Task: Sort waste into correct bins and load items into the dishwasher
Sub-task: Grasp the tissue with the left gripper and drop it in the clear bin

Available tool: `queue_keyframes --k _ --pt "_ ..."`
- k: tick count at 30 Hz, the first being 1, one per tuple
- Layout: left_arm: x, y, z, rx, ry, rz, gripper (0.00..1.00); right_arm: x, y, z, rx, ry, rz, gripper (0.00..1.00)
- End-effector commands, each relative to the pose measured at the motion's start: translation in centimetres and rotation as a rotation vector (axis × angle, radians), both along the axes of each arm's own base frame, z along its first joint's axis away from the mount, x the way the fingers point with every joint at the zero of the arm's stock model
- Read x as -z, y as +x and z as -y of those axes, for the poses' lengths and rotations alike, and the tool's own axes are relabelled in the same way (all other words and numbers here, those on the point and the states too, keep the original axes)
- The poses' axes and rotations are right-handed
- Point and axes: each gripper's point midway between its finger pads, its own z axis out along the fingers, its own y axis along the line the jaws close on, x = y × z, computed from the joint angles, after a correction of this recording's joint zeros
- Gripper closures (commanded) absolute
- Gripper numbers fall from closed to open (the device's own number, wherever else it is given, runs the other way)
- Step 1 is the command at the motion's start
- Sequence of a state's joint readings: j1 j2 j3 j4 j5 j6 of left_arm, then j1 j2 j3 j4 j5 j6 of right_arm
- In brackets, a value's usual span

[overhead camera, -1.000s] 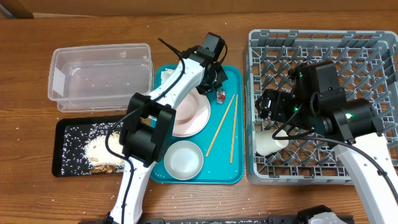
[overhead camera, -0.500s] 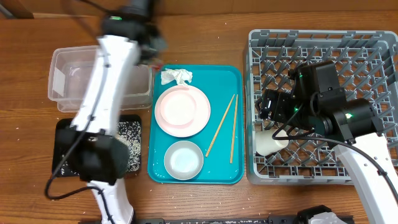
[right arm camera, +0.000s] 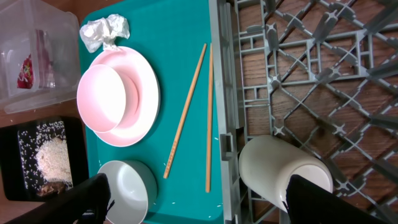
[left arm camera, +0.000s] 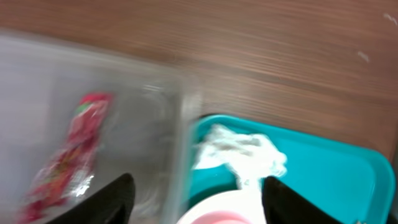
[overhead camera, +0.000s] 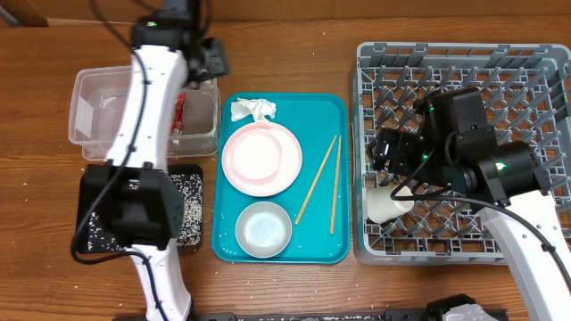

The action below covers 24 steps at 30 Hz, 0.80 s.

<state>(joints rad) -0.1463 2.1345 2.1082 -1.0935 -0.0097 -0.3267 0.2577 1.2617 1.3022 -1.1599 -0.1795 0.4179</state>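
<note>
The small red foil wrapper [overhead camera: 178, 111] [left arm camera: 68, 155] lies inside the clear tub [overhead camera: 107, 143]. My left gripper [overhead camera: 207, 61] [left arm camera: 199, 202] hangs open over the tub's far right corner, holding nothing. On the teal tray [overhead camera: 335, 241] are the crumpled napkin [overhead camera: 252, 109] [left arm camera: 242, 152], the pink plate [overhead camera: 261, 158], the pale bowl [overhead camera: 264, 228] and two chopsticks [overhead camera: 317, 178]. The white cup [overhead camera: 385, 205] [right arm camera: 283, 168] lies on its side at the left edge of the grey dish rack [overhead camera: 535, 62]. My right gripper [overhead camera: 385, 165] [right arm camera: 208, 199] is open above the cup and tray edge.
The black tray [overhead camera: 192, 201] with rice grains and brown scraps [right arm camera: 46, 155] sits in front of the tub, partly under my left arm. A few grains are scattered on the wooden table [overhead camera: 285, 53] at the left.
My left arm swung from the teal tray to the clear tub, opened, and the red wrapper now lies in the tub. The right arm has not moved.
</note>
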Motion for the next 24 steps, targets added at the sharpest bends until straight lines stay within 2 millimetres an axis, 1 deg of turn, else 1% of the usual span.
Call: queue_keyframes --k 1,3,6,9,11,12,14,15,16,17,18,19,21,22,23,24 --pt "2.7 0.1 5.0 0.263 0.087 -0.016 0.25 -0.8 0.2 -0.4 -0.014 0.008 0.025 0.07" --pt "4.9 0.3 6.1 0.312 0.153 -0.036 0.23 -0.8 0.2 -0.3 -0.014 0.007 0.024 0.07" --pt "8.3 0.1 6.5 0.315 0.235 -0.095 0.24 -0.8 0.2 -0.4 -0.015 0.008 0.024 0.07" --pt "10.9 -0.2 6.9 0.326 0.242 -0.144 0.27 -0.8 0.2 -0.4 -0.015 0.008 0.025 0.07" --pt "12.1 -0.4 6.9 0.323 0.244 -0.168 0.28 -0.8 0.2 -0.4 -0.015 0.008 0.025 0.07" --pt "12.6 -0.4 6.9 0.323 0.245 -0.178 0.30 -0.8 0.2 -0.4 -0.015 0.008 0.024 0.07" --pt "13.5 -0.6 7.0 0.328 0.236 -0.194 0.39 -0.8 0.2 -0.4 -0.015 0.008 0.024 0.08" --pt "13.6 -0.6 7.2 0.331 0.229 -0.197 0.52 -0.8 0.2 -0.4 -0.015 0.008 0.024 0.07" --pt "13.6 -0.6 7.3 0.332 0.220 -0.194 0.71 -0.8 0.2 -0.4 -0.014 0.008 0.025 0.07" --pt "13.1 -0.4 7.5 0.325 0.207 -0.181 0.85 -0.8 0.2 -0.4 -0.014 0.008 0.025 0.07" --pt "12.6 -0.2 7.7 0.318 0.196 -0.171 0.92 -0.8 0.2 -0.4 -0.014 0.008 0.025 0.07" --pt "11.7 0.0 8.0 0.309 0.180 -0.156 0.96 -0.8 0.2 -0.3 -0.014 0.007 0.025 0.07" --pt "9.1 0.5 8.7 0.298 0.128 -0.119 0.96 -0.8 0.3 -0.2 -0.010 0.000 0.027 0.07" --pt "7.6 0.7 9.0 0.304 0.104 -0.097 0.96 -0.7 0.3 -0.1 -0.007 -0.004 0.027 0.07" --pt "5.6 0.8 9.1 0.297 0.087 -0.070 0.96 -0.8 0.3 -0.1 -0.006 -0.006 0.028 0.07" --pt "3.8 0.9 8.7 0.276 0.081 -0.047 0.96 -0.7 0.3 -0.1 -0.005 -0.008 0.028 0.07"
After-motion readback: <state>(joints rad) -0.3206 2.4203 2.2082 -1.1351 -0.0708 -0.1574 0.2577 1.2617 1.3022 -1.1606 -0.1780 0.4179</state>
